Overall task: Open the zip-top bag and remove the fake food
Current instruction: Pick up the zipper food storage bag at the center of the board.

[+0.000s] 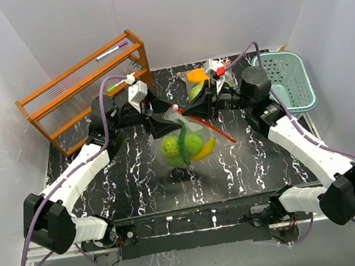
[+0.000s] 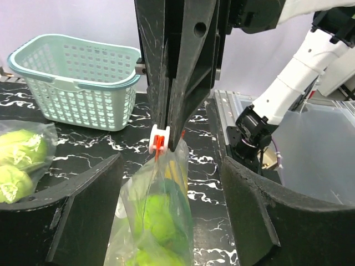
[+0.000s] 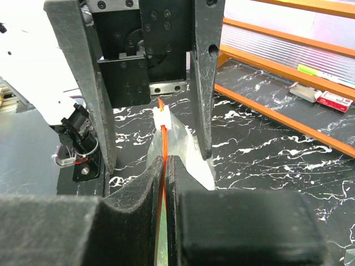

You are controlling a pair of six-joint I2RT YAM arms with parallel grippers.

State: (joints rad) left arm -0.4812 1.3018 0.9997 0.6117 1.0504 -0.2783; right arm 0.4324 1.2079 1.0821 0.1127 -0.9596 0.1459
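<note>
A zip-top bag (image 1: 185,138) of fake food (image 1: 181,147) hangs above the middle of the worktop (image 1: 254,162). The right pincer (image 3: 166,162) is clenched on the bag's orange zip edge. The left pincer (image 2: 172,160), released, straddles the white slider (image 2: 160,138), and that edge runs lengthwise between the arms.

The left arm (image 1: 83,166) and the right arm (image 1: 304,141) bend in from the near corners and meet in the middle, tips facing each other. The left end effector (image 2: 172,166) has its two fingers (image 2: 83,216) spread wide apart. The right end effector (image 3: 167,166) is pinched tight on the top edge of the zip-top bag (image 2: 161,221).
</note>
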